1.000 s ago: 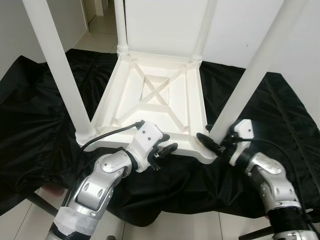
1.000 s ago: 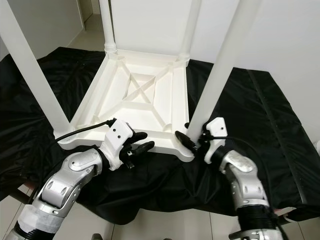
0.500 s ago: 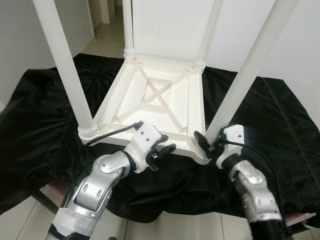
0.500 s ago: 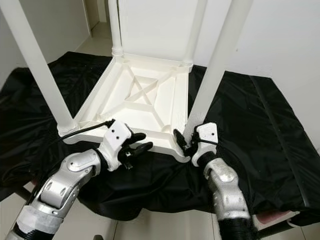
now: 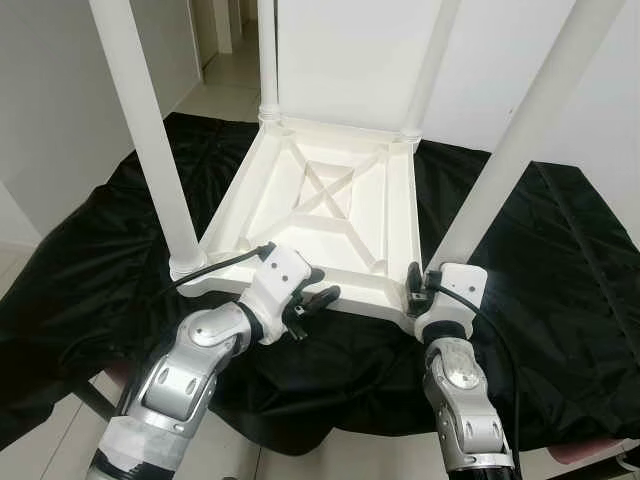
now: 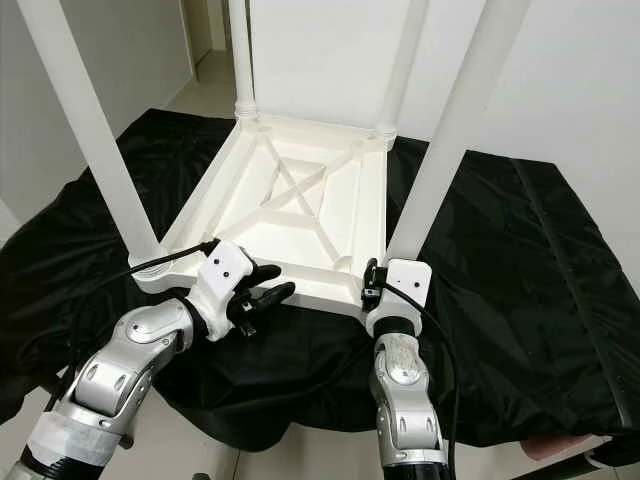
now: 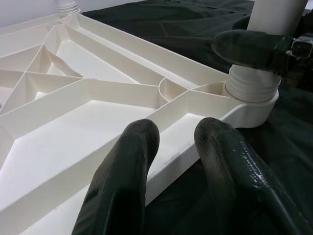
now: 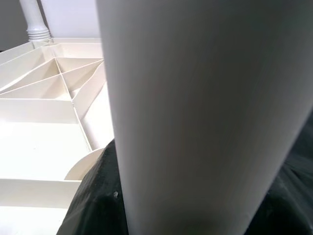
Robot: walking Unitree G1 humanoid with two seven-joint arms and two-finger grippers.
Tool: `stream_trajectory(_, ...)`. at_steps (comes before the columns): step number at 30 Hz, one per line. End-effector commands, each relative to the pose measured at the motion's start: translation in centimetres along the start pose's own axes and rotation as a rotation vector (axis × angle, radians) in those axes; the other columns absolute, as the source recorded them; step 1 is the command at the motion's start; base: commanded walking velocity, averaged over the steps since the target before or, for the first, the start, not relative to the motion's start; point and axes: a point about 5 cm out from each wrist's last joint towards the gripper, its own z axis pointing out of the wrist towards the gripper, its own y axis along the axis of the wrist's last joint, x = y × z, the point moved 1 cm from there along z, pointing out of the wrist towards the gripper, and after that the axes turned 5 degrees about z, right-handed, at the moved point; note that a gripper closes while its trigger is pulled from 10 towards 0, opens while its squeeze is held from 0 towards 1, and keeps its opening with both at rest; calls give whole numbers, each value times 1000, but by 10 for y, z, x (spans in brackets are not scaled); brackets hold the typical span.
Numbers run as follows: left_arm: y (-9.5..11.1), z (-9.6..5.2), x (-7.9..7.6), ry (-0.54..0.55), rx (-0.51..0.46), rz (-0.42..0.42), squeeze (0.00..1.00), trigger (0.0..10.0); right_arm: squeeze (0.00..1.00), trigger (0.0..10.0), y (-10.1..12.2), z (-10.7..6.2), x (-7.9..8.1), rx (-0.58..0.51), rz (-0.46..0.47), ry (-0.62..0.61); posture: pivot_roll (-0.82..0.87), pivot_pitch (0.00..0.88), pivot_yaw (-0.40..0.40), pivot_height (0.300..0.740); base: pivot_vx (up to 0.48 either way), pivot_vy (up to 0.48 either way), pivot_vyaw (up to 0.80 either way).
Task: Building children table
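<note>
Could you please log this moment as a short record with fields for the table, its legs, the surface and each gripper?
table: white tabletop, upside down, ribbed underside up
legs: four white legs stand in the corner sockets, among them the near-left leg and the near-right leg
surface: black cloth under the tabletop
left gripper: fingers open, at the tabletop's near edge
right gripper: at the base of the near-right leg; grip not clear

The table (image 5: pixel 330 215) is white, the cloth (image 5: pixel 560 260) under it black, the arms (image 5: pixel 195 365) silver, the fingers (image 7: pixel 122 191) black.
</note>
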Motion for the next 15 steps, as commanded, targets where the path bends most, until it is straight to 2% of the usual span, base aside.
stream_trajectory(1,-3,0,5,70,10,8,0,10000,0,10000,-11,-4,-7,52,8,-77,41,0,-26,740,0,0,0)
stream_trajectory(5,-3,-1,6,81,6,7,0,10000,0,10000,-7,-3,-8,36,2,-86,41,0,-27,740,0,0,0)
stream_trajectory(6,-3,-2,5,83,5,3,0,10000,1000,10000,-6,-4,-8,27,18,-76,42,0,-30,740,0,0,0)
stream_trajectory(8,-4,-4,6,91,3,-1,0,10000,1000,10000,-1,-4,-8,-2,17,-57,43,0,-33,740,0,0,0)
stream_trajectory(10,-5,-8,6,101,1,-7,0,10000,1000,10000,8,-6,-6,-63,49,23,43,0,-42,740,0,0,0)
stream_trajectory(15,-11,-16,5,96,17,-2,0,10000,1000,10000,19,-11,-8,-114,64,143,46,0,-60,740,0,0,0)
